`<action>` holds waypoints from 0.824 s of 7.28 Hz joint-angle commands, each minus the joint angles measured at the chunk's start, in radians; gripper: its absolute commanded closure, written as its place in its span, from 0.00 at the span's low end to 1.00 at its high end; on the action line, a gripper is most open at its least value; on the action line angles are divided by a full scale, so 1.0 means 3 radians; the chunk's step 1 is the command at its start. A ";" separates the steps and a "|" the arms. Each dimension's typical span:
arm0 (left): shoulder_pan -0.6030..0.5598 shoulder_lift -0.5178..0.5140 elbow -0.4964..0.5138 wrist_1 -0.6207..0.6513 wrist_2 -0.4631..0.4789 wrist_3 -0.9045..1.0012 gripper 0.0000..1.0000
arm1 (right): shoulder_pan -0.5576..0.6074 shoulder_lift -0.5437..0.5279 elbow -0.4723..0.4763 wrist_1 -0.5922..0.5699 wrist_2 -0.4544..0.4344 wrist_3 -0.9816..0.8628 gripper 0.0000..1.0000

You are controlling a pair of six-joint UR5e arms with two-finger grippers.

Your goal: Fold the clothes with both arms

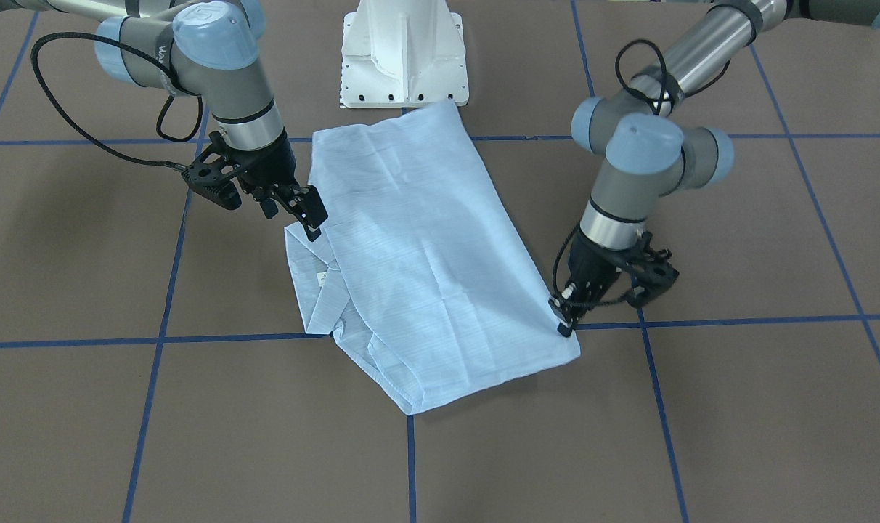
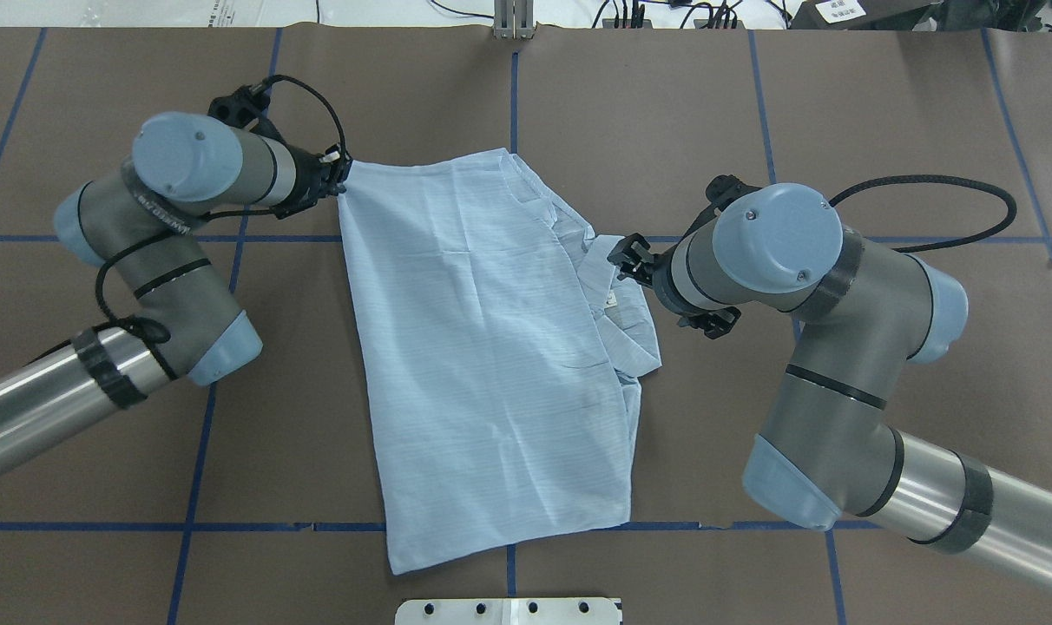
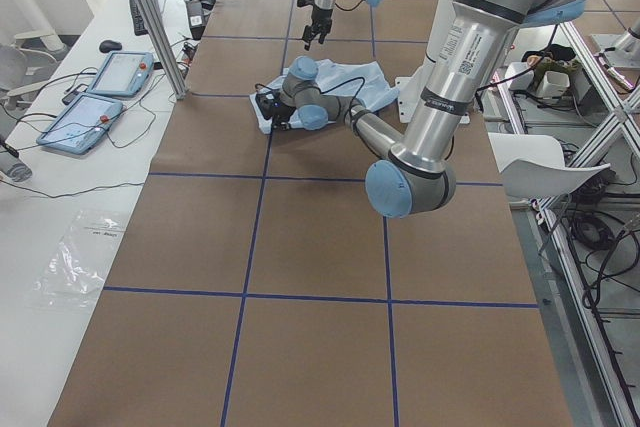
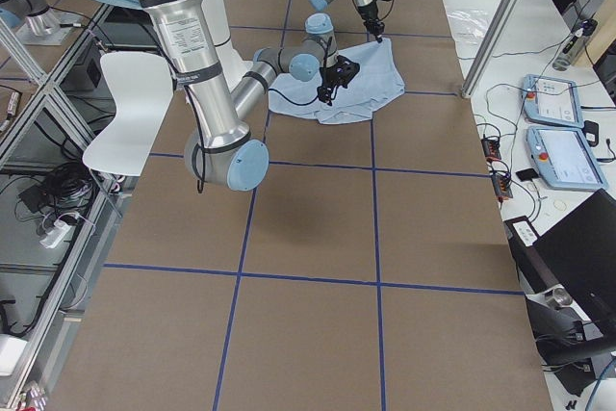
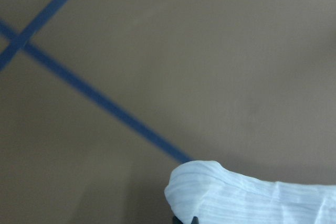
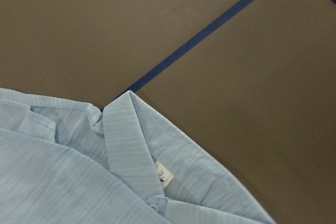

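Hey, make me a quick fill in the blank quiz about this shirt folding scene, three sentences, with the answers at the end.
1. The table under the light blue shirt is ____ with blue lines.
2. The left claw is pinching the shirt by one ____.
3. The right claw is open, right beside the shirt's ____.

Answers: brown; corner; collar

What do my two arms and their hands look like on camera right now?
Both the left arm and right arm are silver tubes with grey joints, pale blue round caps, small white lettering and black bands. A black cable loops along each. The left hand and right hand are black, skeletal, two-fingered.
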 commanded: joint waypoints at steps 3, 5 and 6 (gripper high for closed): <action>-0.0157 -0.0303 0.0246 -0.0223 -0.0107 -0.0004 0.01 | -0.0354 0.0191 0.0033 0.0017 -0.0311 0.0677 0.00; -0.0147 0.0018 -0.0351 -0.0076 -0.0384 -0.0050 0.01 | -0.0835 0.0197 0.0064 -0.0024 -0.0707 0.0854 0.00; -0.0147 0.0070 -0.0450 0.0027 -0.0384 -0.0050 0.01 | -0.0964 0.0192 0.0059 -0.0029 -0.0733 0.1320 0.00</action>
